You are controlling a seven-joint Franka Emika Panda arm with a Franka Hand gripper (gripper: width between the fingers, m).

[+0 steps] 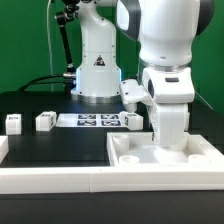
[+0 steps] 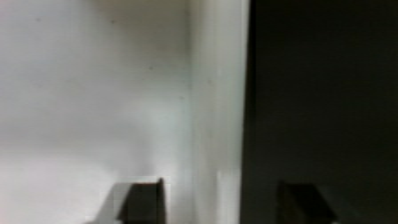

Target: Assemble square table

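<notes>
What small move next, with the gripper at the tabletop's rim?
Probably open the fingers, letting go of the square tabletop: the gripper is nearly closed, fingers either side of its raised rim and pinching it, and the loose legs near the marker board are not yet fetched.

Arm (image 1: 165, 45) upright, jaws downward and nearly closed.

The table (image 1: 60, 150) is black. The square table top (image 1: 165, 152) is plain white, like the border rail (image 1: 50, 182) along the table's edge nearest the camera. The small legs (image 1: 45, 121) are white with black-and-white square tags. The marker board (image 1: 95, 120) is white with black tags. The arm (image 1: 165, 40) is white with a dark band, and the wall (image 1: 25, 40) is green. The gripper (image 2: 224, 205) has dark fingertips (image 2: 143, 200).
</notes>
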